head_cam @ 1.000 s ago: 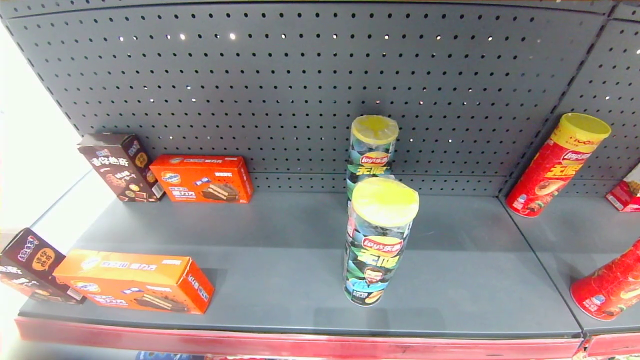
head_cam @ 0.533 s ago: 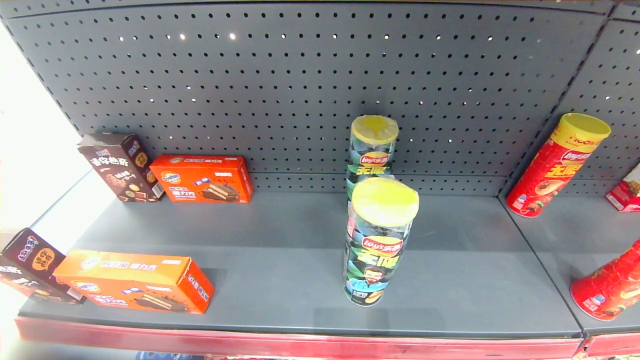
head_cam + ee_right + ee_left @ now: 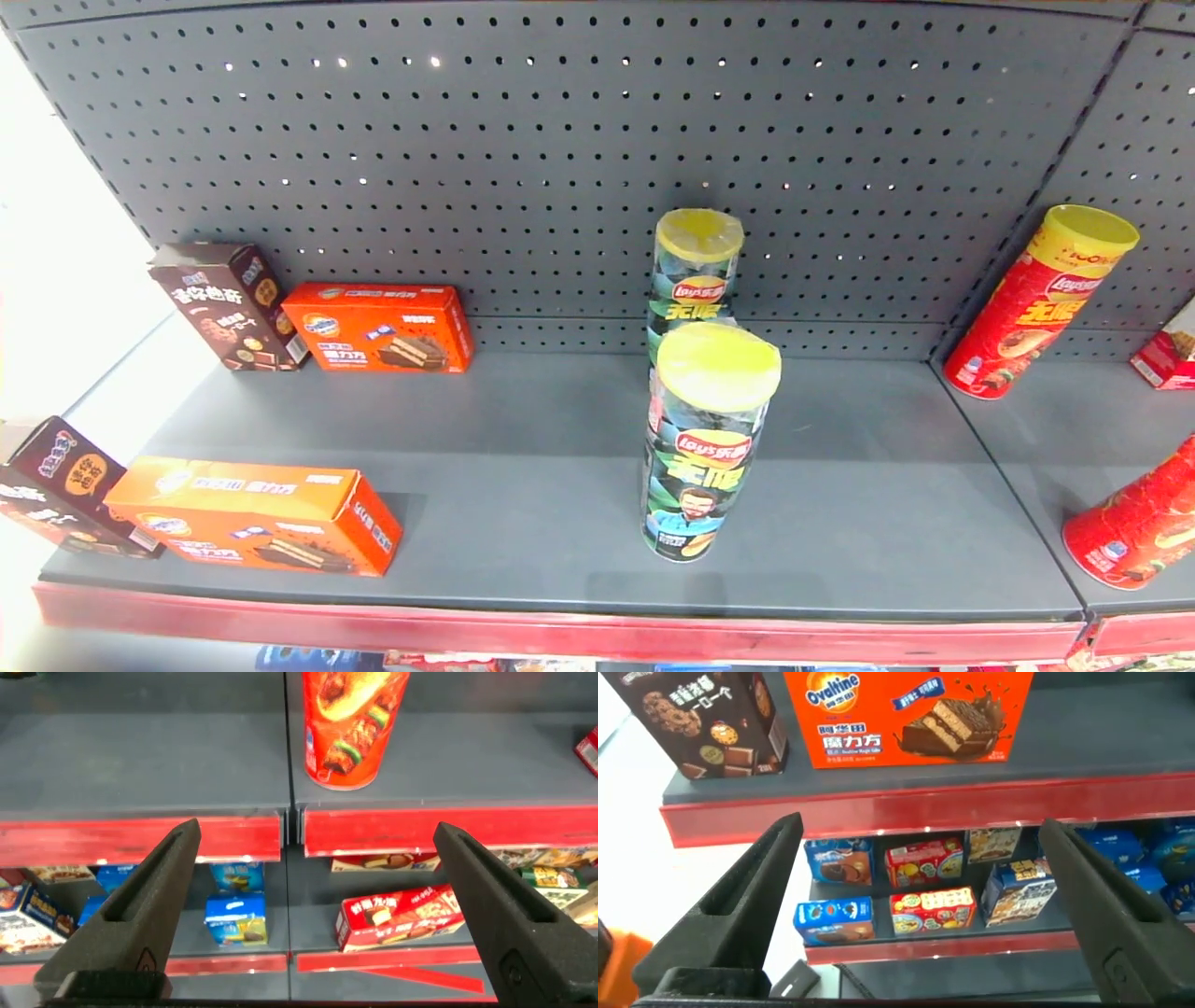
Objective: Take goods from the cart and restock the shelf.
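Note:
A grey shelf (image 3: 523, 439) holds two green chip cans with yellow lids, one at the front (image 3: 705, 448) and one behind it (image 3: 695, 266) near the pegboard. On the left, an orange box (image 3: 252, 513) and a brown box (image 3: 61, 485) lie near the front edge. Another orange box (image 3: 378, 327) and brown box (image 3: 224, 303) stand at the back. My left gripper (image 3: 920, 826) is open and empty, below the shelf's front edge under the orange box (image 3: 906, 719). My right gripper (image 3: 315, 829) is open and empty, in front of a red can (image 3: 350, 723).
On the neighbouring shelf to the right, one red can (image 3: 1041, 303) leans against the back panel and another (image 3: 1134, 527) stands near the front. The shelf has a red front lip (image 3: 560, 635). Lower shelves hold several small boxes (image 3: 924, 887) (image 3: 392, 919).
The whole head view has shifted slightly, so the camera has moved. The goods on the shelf keep their places.

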Controlling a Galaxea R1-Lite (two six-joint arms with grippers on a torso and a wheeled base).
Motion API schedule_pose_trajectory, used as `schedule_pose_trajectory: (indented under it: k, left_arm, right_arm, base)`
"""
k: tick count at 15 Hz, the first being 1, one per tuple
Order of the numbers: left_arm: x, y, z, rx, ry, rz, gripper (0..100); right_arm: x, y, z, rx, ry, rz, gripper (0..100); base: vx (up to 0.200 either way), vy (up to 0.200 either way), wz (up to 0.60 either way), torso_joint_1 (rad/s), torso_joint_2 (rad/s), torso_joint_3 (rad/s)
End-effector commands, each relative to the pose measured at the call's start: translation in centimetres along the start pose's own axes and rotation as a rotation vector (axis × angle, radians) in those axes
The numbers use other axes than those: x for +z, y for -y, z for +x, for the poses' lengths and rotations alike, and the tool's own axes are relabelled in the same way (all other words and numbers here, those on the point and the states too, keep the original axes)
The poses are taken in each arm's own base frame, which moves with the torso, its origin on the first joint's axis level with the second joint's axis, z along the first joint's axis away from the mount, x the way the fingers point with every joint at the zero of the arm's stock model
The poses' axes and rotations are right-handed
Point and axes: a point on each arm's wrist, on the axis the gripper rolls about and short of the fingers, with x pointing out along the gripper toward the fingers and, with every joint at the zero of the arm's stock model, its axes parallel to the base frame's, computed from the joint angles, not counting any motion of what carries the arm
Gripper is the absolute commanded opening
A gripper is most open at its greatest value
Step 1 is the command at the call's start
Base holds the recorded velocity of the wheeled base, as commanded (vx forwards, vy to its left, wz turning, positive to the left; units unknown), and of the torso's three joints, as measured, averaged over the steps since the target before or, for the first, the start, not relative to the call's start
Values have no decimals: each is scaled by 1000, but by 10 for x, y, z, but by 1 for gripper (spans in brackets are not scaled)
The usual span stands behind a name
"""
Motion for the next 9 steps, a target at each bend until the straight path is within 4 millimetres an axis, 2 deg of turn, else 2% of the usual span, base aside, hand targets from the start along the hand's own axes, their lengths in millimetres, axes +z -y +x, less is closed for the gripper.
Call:
schedule_pose_trajectory:
  k: [1, 6, 9]
  left_arm:
    - [0, 0, 0, 1, -1, -2, 100]
    - [1, 0, 0, -1, 1, 5, 100]
    - [0, 0, 0, -2, 0, 9, 100]
  right_arm:
    - [0, 0, 0, 0, -1, 0, 100]
    - [0, 0, 0, 0, -1, -2, 100]
    - [0, 0, 0, 0, -1, 0, 100]
  base:
    - [0, 0, 0, 0, 0, 0]
    - [0, 0, 0, 0, 0, 0]
    - [0, -200, 0, 4, 7, 4]
